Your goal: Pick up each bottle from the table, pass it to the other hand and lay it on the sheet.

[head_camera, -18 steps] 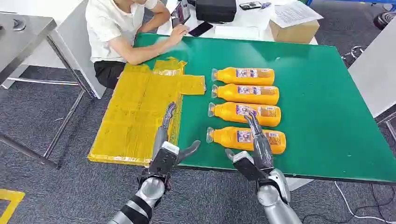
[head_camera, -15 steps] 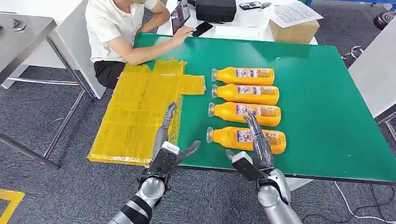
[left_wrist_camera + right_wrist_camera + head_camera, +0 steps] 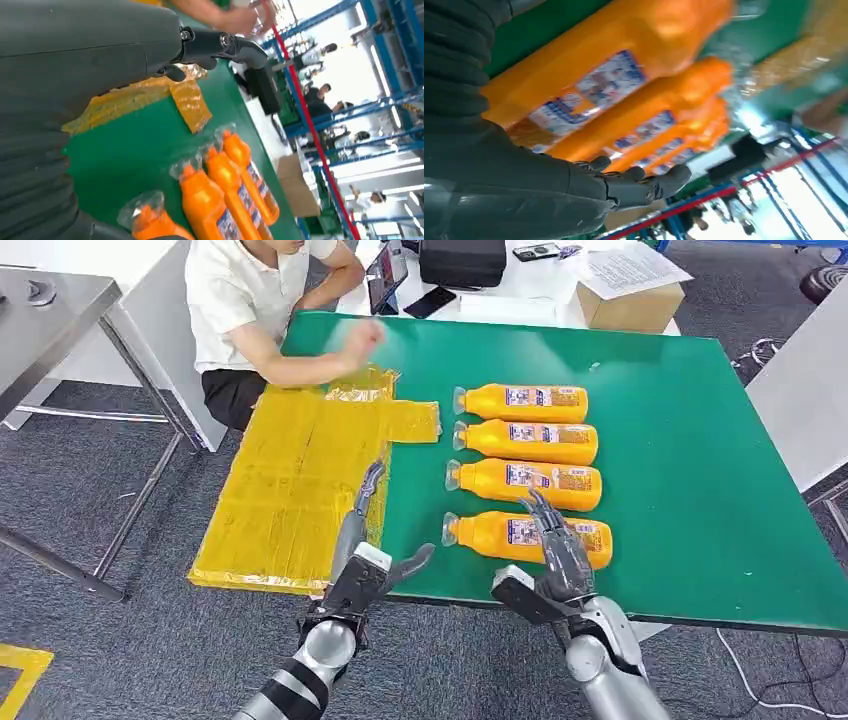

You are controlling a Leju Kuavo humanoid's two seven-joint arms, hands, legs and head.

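Since the earlier frame the right hand [image 3: 556, 558] has drawn back slightly toward the near edge of the green table [image 3: 700, 460], and the person's hand [image 3: 362, 338] has lifted off the phone. Spread and holding nothing, the right hand hovers over the nearest bottle [image 3: 527, 538], fingers stretched forward. Beside it, the left hand [image 3: 365, 550] is also spread and empty, its fingers reaching over the yellow sheet [image 3: 300, 475]. All four bottles lie in a row on the table, right of the sheet.

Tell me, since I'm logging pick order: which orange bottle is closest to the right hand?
The nearest-row orange bottle, closest to the table's front edge; the right hand reaches over it, the other three lying farther back.
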